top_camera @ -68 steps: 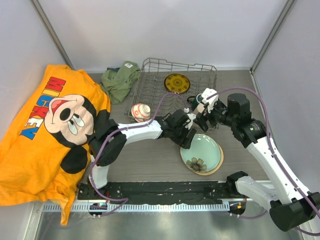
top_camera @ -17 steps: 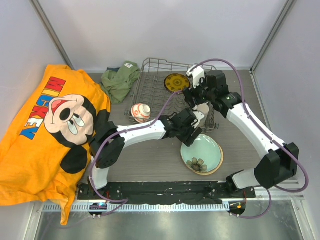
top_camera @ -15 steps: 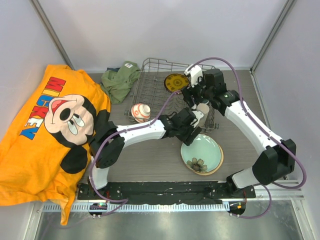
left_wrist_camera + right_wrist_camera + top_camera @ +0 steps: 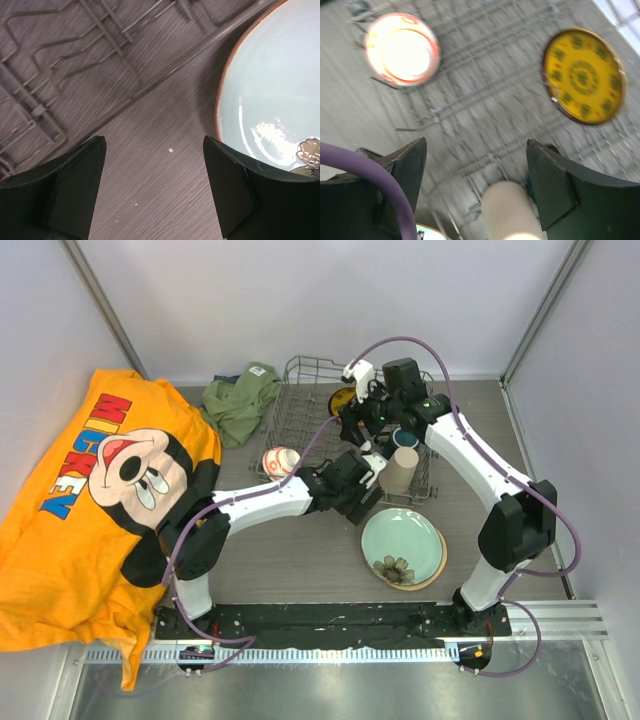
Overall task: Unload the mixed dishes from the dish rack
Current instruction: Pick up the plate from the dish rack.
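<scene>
**Both pincers open and empty; four dishes in the rack**

Nearest: pale green plate (image 4: pixel 402 540) lies flat on the counter (image 4: pixel 300 560), stacked on the cream plate (image 4: pixel 440 558), of which only the rim shows. Left pincer (image 4: pixel 360 502) hangs over bare counter just left of that stack, jaws spread wide, nothing held. Its wrist view has the green plate's rim beside the right finger and rack wire ahead.

Dish rack (image 4: pixel 300 420) beyond. Beige cup (image 4: pixel 400 470) in its near right corner, dark teal mug (image 4: pixel 405 438) just behind it. Right pincer (image 4: pixel 358 428) over the rack's middle, jaws wide apart, empty. Its wrist view is blurred and puts the cup low between the fingers, touching neither.

Red-orange bowl (image 4: pixel 281 462) in the rack, at its left front end. Yellow plate (image 4: pixel 345 400) farther back in the rack, partly hidden by the right arm.
</scene>
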